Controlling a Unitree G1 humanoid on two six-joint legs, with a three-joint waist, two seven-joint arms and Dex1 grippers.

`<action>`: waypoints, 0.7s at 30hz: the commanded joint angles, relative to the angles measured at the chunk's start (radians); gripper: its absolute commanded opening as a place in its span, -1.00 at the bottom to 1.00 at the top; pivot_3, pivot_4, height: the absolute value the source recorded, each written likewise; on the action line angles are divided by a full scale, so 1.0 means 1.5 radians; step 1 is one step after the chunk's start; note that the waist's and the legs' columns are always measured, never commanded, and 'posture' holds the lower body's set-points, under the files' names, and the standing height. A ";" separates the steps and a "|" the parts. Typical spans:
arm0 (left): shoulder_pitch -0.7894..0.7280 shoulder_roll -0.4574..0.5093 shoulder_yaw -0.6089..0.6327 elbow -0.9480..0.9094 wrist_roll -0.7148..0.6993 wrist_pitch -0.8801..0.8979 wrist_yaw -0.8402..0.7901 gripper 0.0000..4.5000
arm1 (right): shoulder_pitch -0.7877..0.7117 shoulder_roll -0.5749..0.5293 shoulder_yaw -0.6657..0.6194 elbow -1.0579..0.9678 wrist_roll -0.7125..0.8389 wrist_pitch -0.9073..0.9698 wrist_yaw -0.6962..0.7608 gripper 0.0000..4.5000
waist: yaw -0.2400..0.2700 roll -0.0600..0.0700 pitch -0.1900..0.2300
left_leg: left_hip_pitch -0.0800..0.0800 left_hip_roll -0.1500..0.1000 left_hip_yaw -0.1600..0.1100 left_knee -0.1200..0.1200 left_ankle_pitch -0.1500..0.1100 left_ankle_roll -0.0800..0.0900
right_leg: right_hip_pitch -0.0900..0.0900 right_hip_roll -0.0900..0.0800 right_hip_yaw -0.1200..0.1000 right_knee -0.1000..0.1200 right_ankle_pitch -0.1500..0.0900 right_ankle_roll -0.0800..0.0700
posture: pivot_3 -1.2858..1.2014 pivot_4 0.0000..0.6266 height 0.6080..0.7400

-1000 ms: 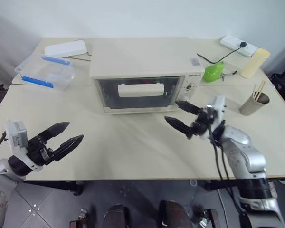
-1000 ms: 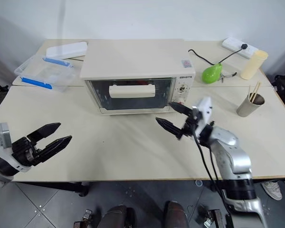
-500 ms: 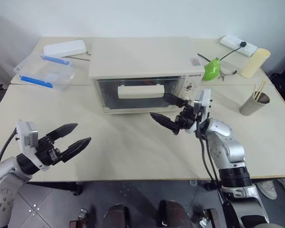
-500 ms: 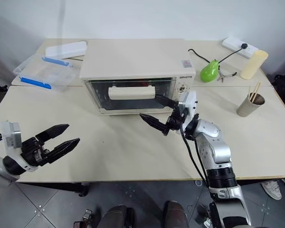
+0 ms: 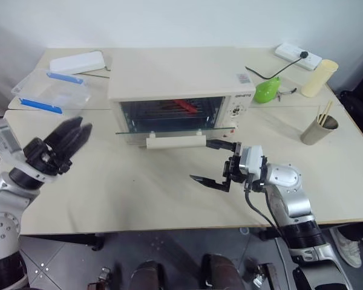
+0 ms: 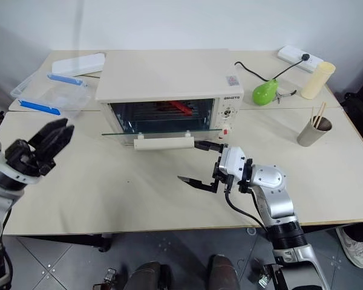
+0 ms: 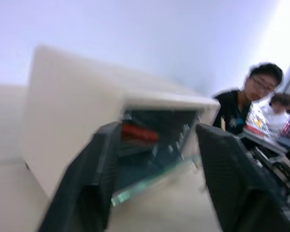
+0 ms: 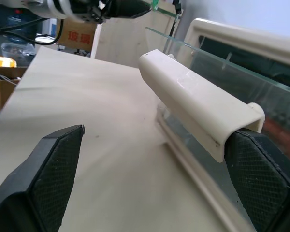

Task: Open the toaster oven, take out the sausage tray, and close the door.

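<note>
The cream-white toaster oven (image 5: 175, 72) stands mid-table, and its glass door (image 5: 160, 125) is partly open, at a slant, bar handle (image 5: 175, 141) toward me. Inside, a red sausage (image 5: 183, 106) shows; the tray under it is hard to make out. My right gripper (image 5: 201, 162) is open and empty, just past the handle's right end. Its far finger (image 8: 261, 179) is beside that end and the near finger (image 8: 48, 169) is over the bare table. My left gripper (image 5: 68, 138) hangs raised at the left, well clear of the oven. Its fingers (image 7: 92, 183) stand apart with nothing between them.
A clear box with blue clips (image 5: 51, 90) and a white lid (image 5: 75, 61) sit at the back left. At the right are a green pear-shaped object (image 5: 267, 90), a power strip (image 5: 297, 56), a cream cylinder (image 5: 319, 78) and a cup of chopsticks (image 5: 317, 130). Two people (image 7: 246, 106) sit beyond the table.
The oven door has swung down from shut to partly open, at a slant. My right gripper has drawn back toward the table's front. The left gripper has risen and its fingers have narrowed.
</note>
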 commanded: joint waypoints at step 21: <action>-0.117 -0.009 -0.252 0.107 0.238 -0.062 -0.136 -0.99 | 0.177 -0.127 -0.078 -0.025 -0.049 -0.150 -0.009 1.00 | 0.018 0.000 0.000 | -0.001 -0.002 -0.004 0.000 0.000 0.000 | 0.001 -0.001 -0.004 0.000 0.000 0.000 | 0.03 -0.52 1.00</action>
